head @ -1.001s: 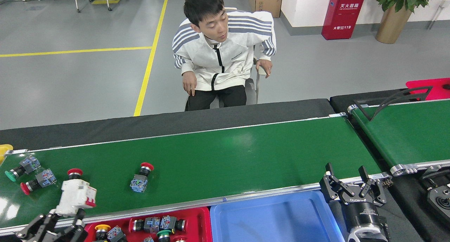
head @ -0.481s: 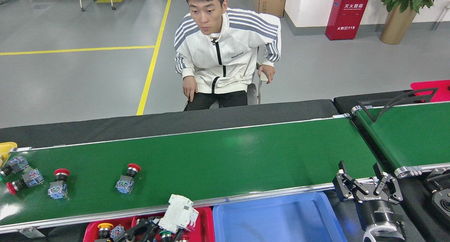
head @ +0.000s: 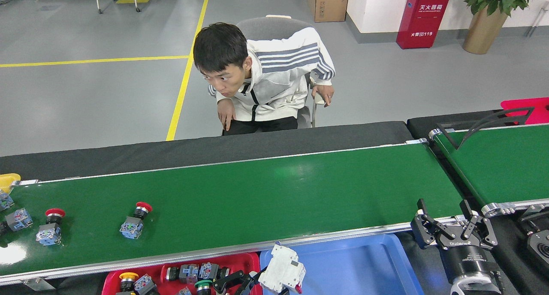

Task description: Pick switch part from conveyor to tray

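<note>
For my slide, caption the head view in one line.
Left gripper carries a white switch part over the blue tray; right gripper open beside the conveyor.

Counts from the head view:
- Conveyor belts: 2. The long conveyor [head: 266, 192], and a shorter green belt [head: 502, 162] at right.
- Trays: 3. A red tray [head: 246, 260], a blue tray [head: 356, 265] and a yellow one at the left edge.
- Push-button switches on the long belt: 2 with red caps fully visible, one [head: 134, 221] mid-left and one [head: 49, 227] further left, plus 2 more [head: 17, 220] cut by the left edge, so probably 4.
- White breaker-type switch part [head: 282, 274]: 1.
- Switches in the red tray: at least 4; they overlap, so no exact count.
- Grippers: 2, left gripper [head: 253, 282], right gripper [head: 454, 237].
- People: 1, a seated person [head: 270, 80].
</note>
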